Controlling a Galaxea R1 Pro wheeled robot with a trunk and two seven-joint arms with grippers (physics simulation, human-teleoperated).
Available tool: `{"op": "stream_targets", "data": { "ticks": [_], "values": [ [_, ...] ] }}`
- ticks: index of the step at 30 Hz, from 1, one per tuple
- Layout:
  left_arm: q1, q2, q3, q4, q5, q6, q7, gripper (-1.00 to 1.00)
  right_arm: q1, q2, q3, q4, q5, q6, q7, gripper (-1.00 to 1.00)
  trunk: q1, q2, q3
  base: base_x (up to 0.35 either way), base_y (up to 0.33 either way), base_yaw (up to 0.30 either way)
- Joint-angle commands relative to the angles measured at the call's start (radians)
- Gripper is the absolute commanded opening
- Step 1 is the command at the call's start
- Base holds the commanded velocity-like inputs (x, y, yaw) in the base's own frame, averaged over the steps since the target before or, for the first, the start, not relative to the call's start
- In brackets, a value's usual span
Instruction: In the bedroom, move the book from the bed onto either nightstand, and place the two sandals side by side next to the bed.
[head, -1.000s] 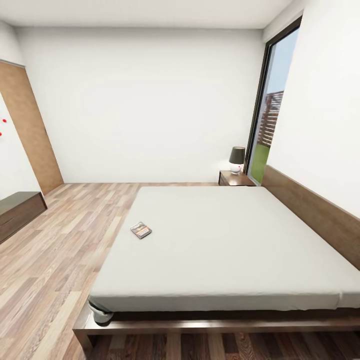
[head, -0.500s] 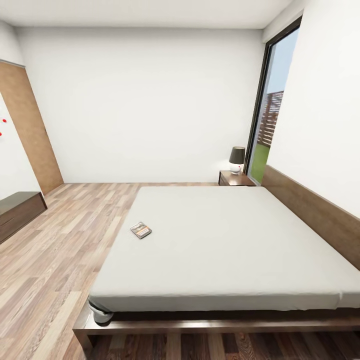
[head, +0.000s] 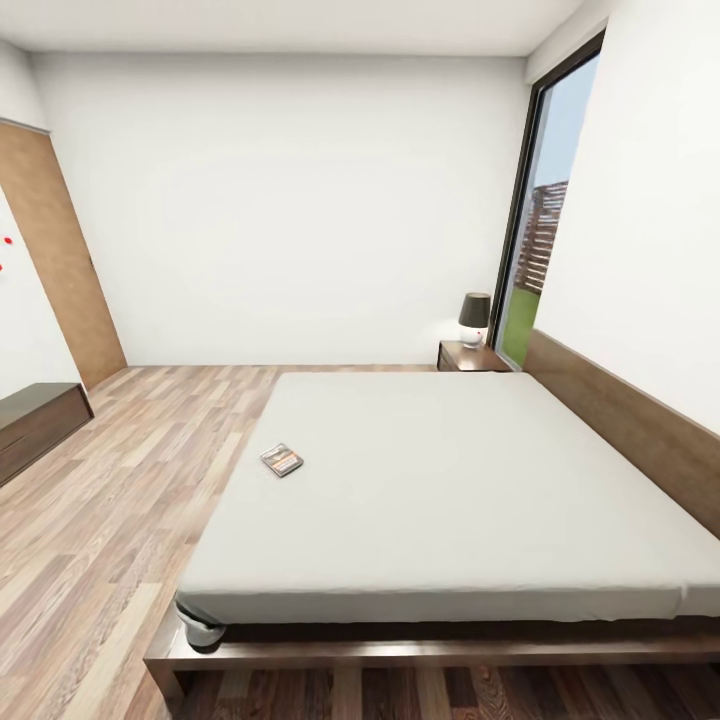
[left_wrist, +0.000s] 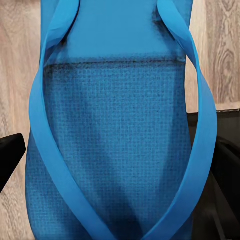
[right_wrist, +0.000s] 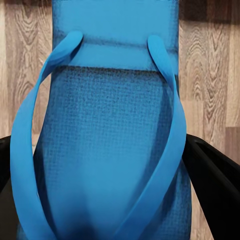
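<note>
Overhead, book (head: 282, 460) on bed (head: 450, 480); wrist cams, blue sandals (left_wrist: 117, 150) (right_wrist: 110, 150) betw. grippers.

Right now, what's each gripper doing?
Left gripper: shut on a blue sandal, dark fingers at both its sides.
Right gripper: shut on the other blue sandal.

Head afar; wrists against sandals (left_wrist: 117, 150)

Big low bed (head: 450, 480) with a grey mattress takes up most of the bedroom. The book (head: 282, 460) lies flat near the mattress's left edge. In the far corner sits a nightstand (head: 470, 357) with a little lamp (head: 474, 318) on it, by the tall window (head: 545, 215).
</note>
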Motion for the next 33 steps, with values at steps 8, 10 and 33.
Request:
{"op": "stream_targets", "data": {
  "ticks": [8,10,33],
  "values": [
    [-0.001,0.004,-0.009,-0.001,0.008,-0.006,0.007,-1.00,-0.001,0.001,0.008,-0.001,-0.011,-0.004,-0.002,-1.00,0.031,-0.058,-0.027,0.000,0.000,0.000],
    [-0.001,0.004,-0.009,-0.001,0.008,-0.007,0.008,-1.00,-0.001,0.001,0.008,-0.001,-0.011,-0.004,-0.002,-1.00,0.039,-0.072,-0.034,0.000,0.000,0.000],
    [-0.002,0.007,-0.009,-0.002,0.008,-0.010,0.012,-1.00,-0.001,-0.003,0.006,0.001,-0.012,-0.004,-0.002,-1.00,0.127,-0.233,-0.106,0.000,0.000,0.000]
  ]
}}
